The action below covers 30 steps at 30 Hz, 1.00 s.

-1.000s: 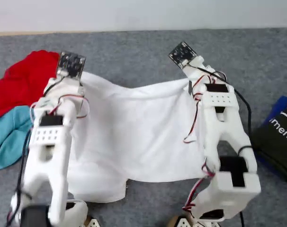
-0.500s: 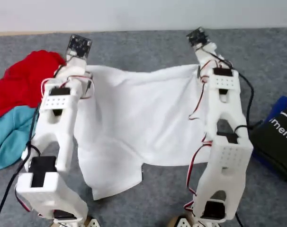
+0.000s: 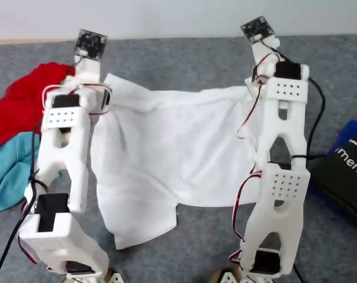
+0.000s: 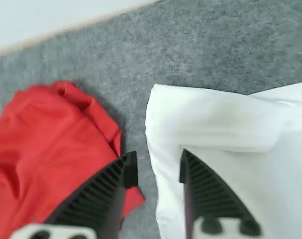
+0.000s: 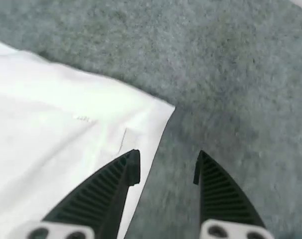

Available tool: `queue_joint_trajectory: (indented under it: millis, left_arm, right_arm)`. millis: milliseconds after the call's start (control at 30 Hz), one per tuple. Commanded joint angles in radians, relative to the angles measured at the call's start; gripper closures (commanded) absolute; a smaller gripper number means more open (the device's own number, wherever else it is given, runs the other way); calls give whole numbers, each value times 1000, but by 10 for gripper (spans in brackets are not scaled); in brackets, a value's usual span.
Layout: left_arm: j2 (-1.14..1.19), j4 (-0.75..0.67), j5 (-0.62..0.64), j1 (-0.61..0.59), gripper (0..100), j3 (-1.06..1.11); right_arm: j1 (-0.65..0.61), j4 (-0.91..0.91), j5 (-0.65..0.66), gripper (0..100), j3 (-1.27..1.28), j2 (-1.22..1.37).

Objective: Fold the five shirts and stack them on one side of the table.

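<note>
Grey felt covers the bench [image 3: 184, 59], and the white shirt [image 3: 167, 147] lies spread out in its middle, between the two arms, wrinkled and with one flap reaching toward the near edge. The left tool [image 4: 156, 167] is at the far left corner of this shirt. Its jaws are partly open and hold nothing; one finger is above the white cloth and the other above the edge of the red shirt [image 4: 46, 144]. The right tool [image 5: 166, 167] is at the far right corner, also partly open and empty, with one finger over the white cloth and the other over bare felt. On the left side the red shirt lies crumpled just beside the white one, and a turquoise shirt [image 3: 10, 171] touches it on the nearer side. At the right edge a dark garment [image 3: 343, 177] rests on blue cloth [image 3: 352, 132].
</note>
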Motion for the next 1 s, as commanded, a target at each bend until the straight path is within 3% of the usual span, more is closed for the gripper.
queue_joint_trajectory:
  millis: [0, 200, 400, 500, 700, 833, 967]
  left_arm:
    - [-15, 129, 55, -5, 902, -108]
    - [-15, 419, 57, 14, 968, -286]
    - [-15, 603, 57, 37, 993, -371]
    - [-15, 655, 57, 29, 993, -383]
    - [-14, 715, 57, 28, 993, -375]
    - [-8, 710, 55, 28, 993, -375]
    - [-6, 709, 55, 28, 993, -375]
  right_arm:
    - [-2, 174, -57, 814, -137, -10]
    - [-2, 395, -66, 815, -210, -12]
    - [-5, 401, -68, 877, -94, -85]
    - [-25, 401, -66, 948, 83, -186]
    - [-101, 390, -64, 960, 522, -358]
    - [-160, 306, -64, 960, 628, -332]
    - [-142, 222, -64, 956, 618, -254]
